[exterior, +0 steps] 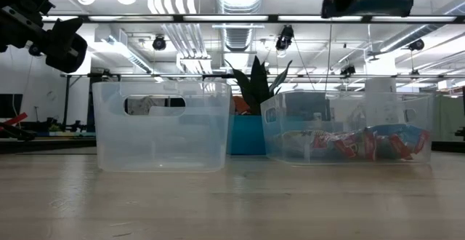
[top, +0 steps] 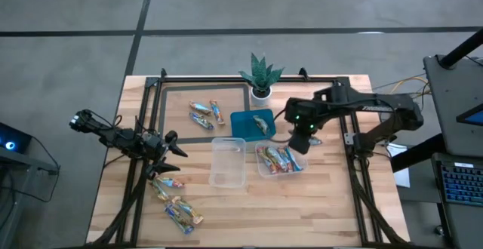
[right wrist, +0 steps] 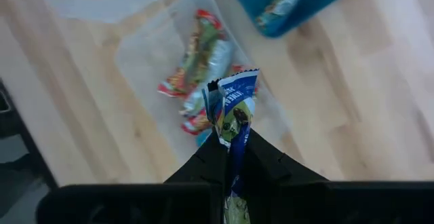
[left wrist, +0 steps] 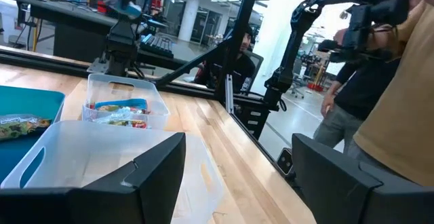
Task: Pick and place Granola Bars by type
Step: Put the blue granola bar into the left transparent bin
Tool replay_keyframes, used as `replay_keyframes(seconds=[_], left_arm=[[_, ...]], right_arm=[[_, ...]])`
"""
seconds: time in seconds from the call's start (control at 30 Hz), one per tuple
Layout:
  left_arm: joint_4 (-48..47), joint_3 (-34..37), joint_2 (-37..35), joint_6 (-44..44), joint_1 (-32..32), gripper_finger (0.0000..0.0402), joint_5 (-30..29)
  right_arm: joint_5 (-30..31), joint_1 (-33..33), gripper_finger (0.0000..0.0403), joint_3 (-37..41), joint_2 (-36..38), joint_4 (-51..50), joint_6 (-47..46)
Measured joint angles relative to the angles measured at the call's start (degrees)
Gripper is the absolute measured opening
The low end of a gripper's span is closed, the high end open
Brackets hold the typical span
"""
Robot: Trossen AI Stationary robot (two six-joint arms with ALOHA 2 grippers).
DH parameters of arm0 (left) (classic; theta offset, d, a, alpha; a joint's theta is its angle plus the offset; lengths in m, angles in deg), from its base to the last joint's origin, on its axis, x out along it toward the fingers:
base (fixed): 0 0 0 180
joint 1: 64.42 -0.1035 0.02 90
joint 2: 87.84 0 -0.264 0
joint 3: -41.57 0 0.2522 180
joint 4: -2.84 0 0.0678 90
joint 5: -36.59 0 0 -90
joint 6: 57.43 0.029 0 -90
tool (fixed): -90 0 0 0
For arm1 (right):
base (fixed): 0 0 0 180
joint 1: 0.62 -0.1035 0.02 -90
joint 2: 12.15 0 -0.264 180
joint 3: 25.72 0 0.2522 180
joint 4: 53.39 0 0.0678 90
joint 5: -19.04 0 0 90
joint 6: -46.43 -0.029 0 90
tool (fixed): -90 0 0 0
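Partly sorted — several granola bars (top: 281, 160) fill the right tub (top: 263, 172). The right gripper (right wrist: 230, 139) hangs above it, clenched on a blue bar (right wrist: 234, 105); the left gripper (top: 167, 157) is spread, empty, and loose bars (top: 177, 204) remain on the worktop (top: 324, 211).

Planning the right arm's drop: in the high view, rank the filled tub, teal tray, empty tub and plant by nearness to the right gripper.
1. Filled tub, just beneath the right gripper.
2. Teal tray, toward the table's middle.
3. Plant and empty tub: too close to call.
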Motion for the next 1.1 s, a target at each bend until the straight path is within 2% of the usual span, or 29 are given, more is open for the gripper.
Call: replay_keyframes(seconds=[0.4,1.0,1.1], left_arm=[[0.0,0.0,0.0,0.0,0.0,0.0250,0.0],[0.0,0.0,0.0,0.0,0.0,0.0250,0.0],[0.0,0.0,0.0,0.0,0.0,0.0250,0.0]], right_arm=[[-1.2,-2.6,0.0017,-14.6,-13.1,0.9,-0.6],[-1.8,-2.6,0.0017,-42.5,-37.0,1.0,8.3],[-1.9,-2.6,0.0017,-43.8,-39.2,2.9,9.3]])
